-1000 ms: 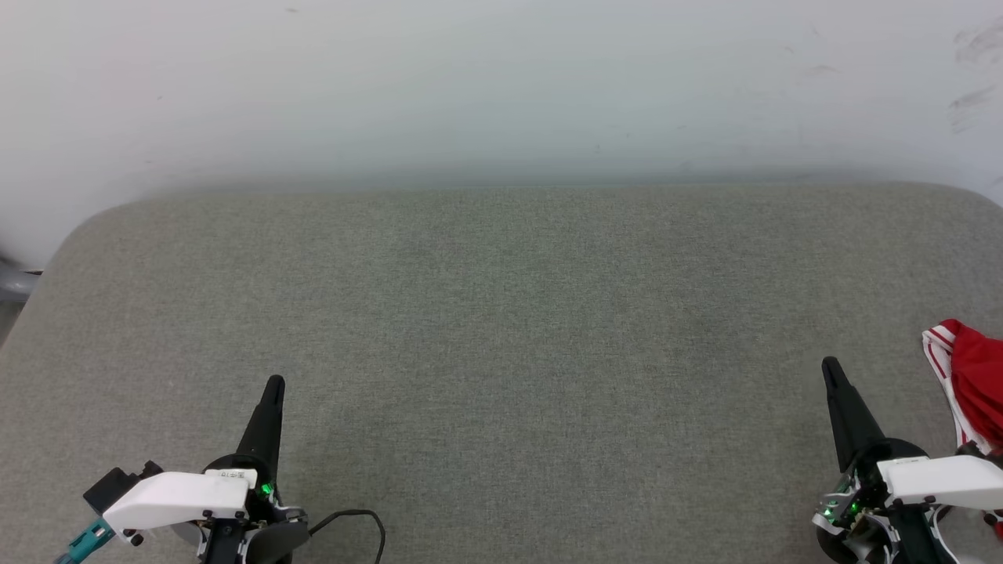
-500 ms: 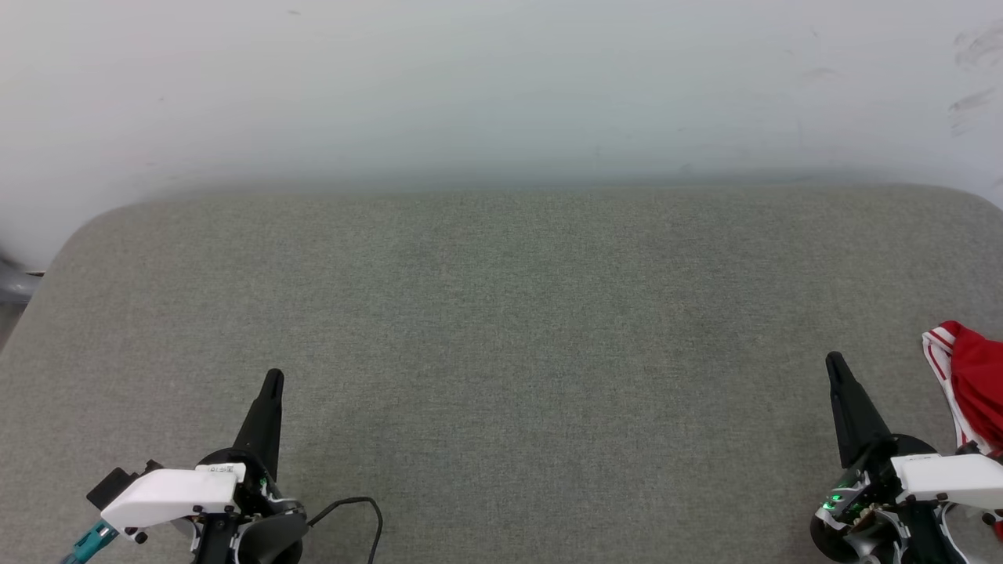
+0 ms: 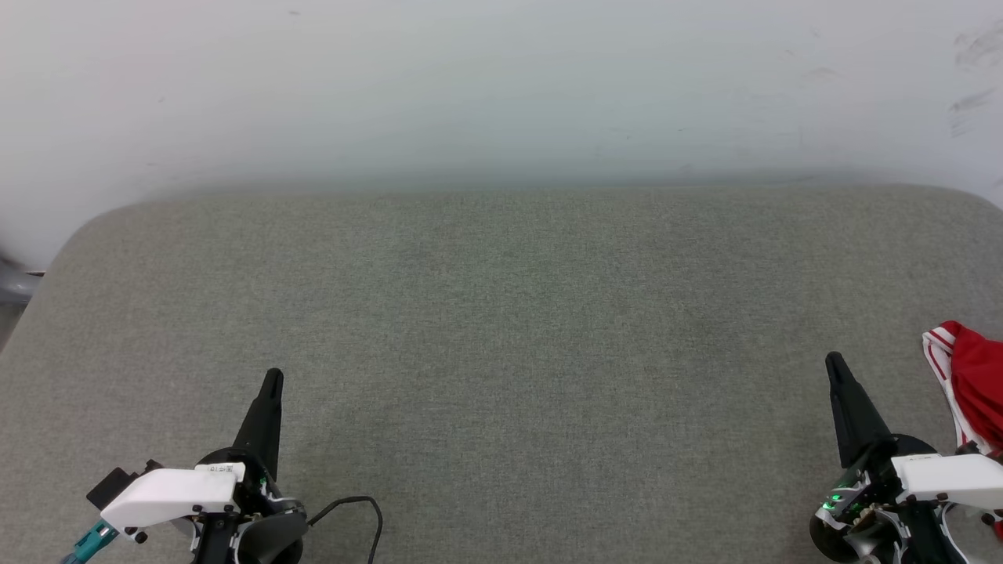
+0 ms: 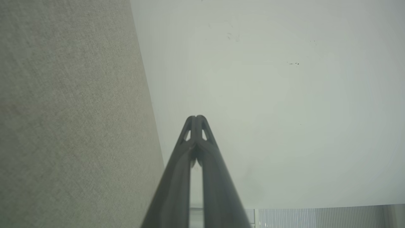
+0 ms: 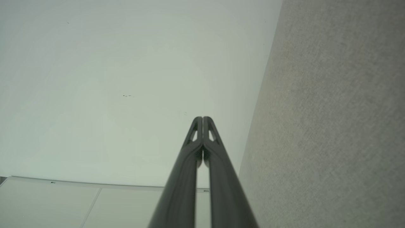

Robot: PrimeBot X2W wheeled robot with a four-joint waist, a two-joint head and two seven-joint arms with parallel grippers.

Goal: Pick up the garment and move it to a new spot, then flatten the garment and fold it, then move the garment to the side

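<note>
The garment (image 3: pixel 972 380), red with red-and-white striped trim, lies bunched at the right edge of the head view, partly cut off by the frame. My right gripper (image 3: pixel 834 362) stands just left of it, apart from the cloth, shut and holding nothing; in the right wrist view its fingertips (image 5: pixel 202 119) meet. At the lower left my left gripper (image 3: pixel 273 377) is also shut and empty, its tips (image 4: pixel 196 117) pressed together in the left wrist view.
A grey fabric-covered table (image 3: pixel 501 329) with rounded far corners spans the head view, backed by a pale wall (image 3: pixel 501 86). A black cable (image 3: pixel 356 509) loops on the table beside my left wrist.
Both grippers shifted slightly between one second ago and half a second ago, the left a little away from me, the right a little to the right. Since then nothing has moved.
</note>
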